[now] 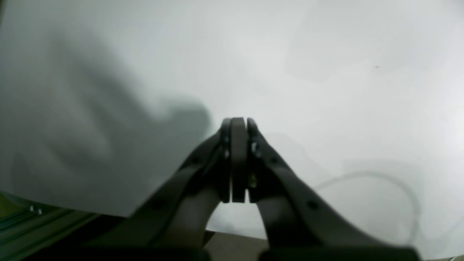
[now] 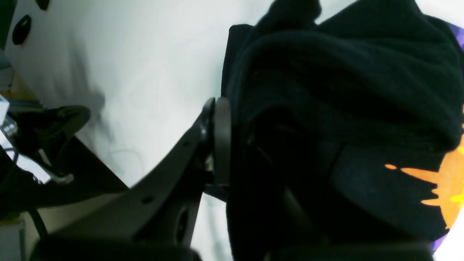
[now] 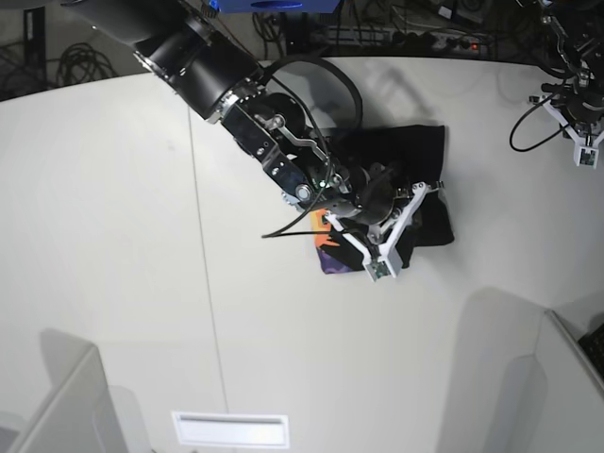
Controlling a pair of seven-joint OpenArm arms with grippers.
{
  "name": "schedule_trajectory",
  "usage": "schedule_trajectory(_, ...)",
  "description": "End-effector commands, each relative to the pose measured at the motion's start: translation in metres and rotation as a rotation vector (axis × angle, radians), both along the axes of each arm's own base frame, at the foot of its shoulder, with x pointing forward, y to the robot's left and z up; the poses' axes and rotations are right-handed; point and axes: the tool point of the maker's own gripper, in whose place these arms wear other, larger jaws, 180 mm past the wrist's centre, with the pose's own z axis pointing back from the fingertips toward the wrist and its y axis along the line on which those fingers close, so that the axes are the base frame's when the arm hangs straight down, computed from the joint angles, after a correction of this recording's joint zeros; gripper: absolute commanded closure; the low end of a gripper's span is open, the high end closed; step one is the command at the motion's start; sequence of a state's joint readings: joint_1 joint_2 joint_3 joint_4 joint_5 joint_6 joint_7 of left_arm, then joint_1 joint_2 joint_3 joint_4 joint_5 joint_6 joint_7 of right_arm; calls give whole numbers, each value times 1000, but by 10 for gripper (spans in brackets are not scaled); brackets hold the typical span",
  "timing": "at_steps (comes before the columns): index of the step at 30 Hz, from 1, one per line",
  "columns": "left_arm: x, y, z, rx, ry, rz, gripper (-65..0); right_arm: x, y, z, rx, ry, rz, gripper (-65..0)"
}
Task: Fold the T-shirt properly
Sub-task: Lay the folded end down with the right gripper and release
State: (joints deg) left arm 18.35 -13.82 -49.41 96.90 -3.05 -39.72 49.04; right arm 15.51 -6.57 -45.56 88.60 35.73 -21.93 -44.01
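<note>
Here the T-shirt (image 3: 406, 189) lies bunched just right of centre on the white table (image 3: 113, 236) in the base view, black side up, with a strip of purple and orange print showing at its lower left edge. The right gripper (image 3: 377, 212) sits over the shirt's middle, and in its wrist view black cloth (image 2: 326, 108) is pinched between its jaws. The left gripper (image 1: 239, 127) hangs over bare table, its pads pressed together with nothing between them.

A white table (image 3: 113, 236) fills the view; cables (image 3: 377, 28) lie beyond its far edge.
</note>
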Motion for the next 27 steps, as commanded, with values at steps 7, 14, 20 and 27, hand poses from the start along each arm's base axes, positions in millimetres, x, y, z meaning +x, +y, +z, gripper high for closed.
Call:
schedule_trajectory(7, 5, 7, 12, 28, -25, -13, 0, 7, 9, 4, 18, -10, -6, 0)
schedule_trajectory(14, 5, 8, 13, 31, -26, -13, 0, 9, 9, 5, 22, -18, -12, -326)
schedule_trajectory(20, 5, 9, 13, 32, -26, -11, 0, 8, 9, 4, 21, -15, -11, -375)
schedule_trajectory(27, -8, 30, 25, 60, -51, 65, 0, -4, 19, 6, 11, -38, 40, -375)
